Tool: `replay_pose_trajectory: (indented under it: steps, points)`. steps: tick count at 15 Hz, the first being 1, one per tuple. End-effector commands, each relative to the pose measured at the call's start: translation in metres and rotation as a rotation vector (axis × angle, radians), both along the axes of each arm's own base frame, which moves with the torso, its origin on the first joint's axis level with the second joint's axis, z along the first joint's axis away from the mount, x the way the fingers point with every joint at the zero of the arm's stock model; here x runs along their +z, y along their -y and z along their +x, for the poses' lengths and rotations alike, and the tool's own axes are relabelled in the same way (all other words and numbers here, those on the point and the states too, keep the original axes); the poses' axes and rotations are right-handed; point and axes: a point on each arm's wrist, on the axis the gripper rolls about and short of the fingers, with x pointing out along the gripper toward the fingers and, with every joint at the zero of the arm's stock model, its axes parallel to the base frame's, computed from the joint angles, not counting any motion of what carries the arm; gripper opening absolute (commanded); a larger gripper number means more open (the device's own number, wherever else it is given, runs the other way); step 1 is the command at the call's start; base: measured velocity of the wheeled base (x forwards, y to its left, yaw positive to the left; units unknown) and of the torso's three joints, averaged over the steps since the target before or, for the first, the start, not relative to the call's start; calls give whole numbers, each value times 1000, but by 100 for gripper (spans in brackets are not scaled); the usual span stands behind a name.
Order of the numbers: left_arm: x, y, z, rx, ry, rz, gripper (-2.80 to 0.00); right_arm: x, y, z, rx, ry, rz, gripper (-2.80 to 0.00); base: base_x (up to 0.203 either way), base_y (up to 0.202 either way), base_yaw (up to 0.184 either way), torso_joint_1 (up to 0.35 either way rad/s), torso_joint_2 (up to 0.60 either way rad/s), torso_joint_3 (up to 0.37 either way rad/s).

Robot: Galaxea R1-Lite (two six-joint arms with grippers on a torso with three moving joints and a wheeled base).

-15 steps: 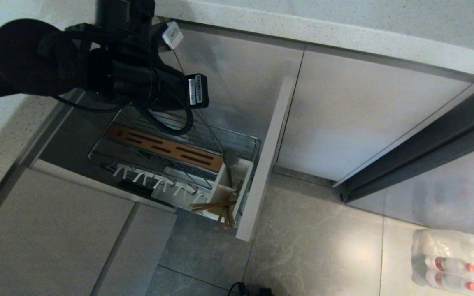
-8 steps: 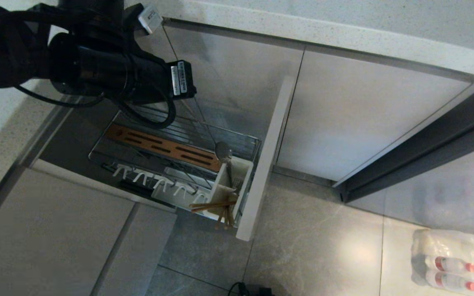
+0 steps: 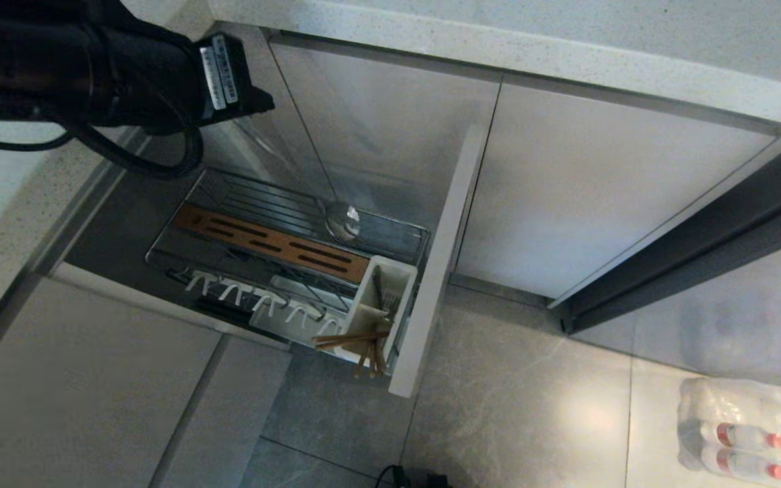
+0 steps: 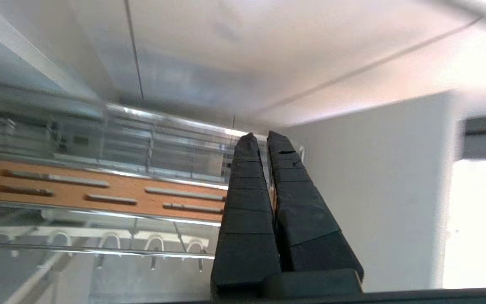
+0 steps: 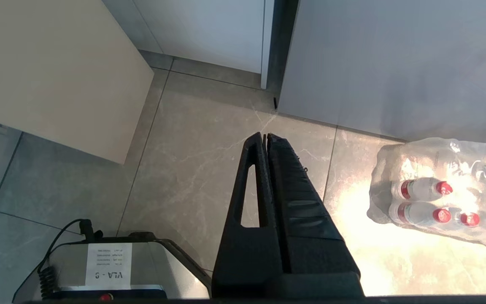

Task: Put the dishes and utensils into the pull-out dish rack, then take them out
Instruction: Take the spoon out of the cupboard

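Chrome wire dish rack pulled out, beige front panel toward the floor. No plate or bowl in any of my views. Brown wooden strip lies along the basket. White caddy at the panel end holds the chopsticks, tips leaning out. My left gripper is clamped on a slim silver utensil, its rounded end hanging above the rack's back wires. My right gripper is closed and empty over floor tile.
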Motion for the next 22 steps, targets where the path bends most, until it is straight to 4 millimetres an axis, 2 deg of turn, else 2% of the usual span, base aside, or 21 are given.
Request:
replay_pose_trajectory:
  steps: [1, 5, 9, 14, 22]
  points:
    - [14, -12, -21, 3, 52, -28, -280, 0, 0, 0, 0, -1, 1, -280, 0, 0, 0, 0, 0, 0]
    - [31, -35, -47, 61, 124, -61, -280, 0, 0, 0, 0, -1, 1, -280, 0, 0, 0, 0, 0, 0]
    - [51, -66, -91, 116, 230, -110, -280, 0, 0, 0, 0, -1, 1, -280, 0, 0, 0, 0, 0, 0]
    - [62, -98, -153, 182, 360, -164, -280, 0, 0, 0, 0, -1, 1, -280, 0, 0, 0, 0, 0, 0]
    - [69, -122, -196, 472, 485, -166, -280, 0, 0, 0, 0, -1, 1, -280, 0, 0, 0, 0, 0, 0]
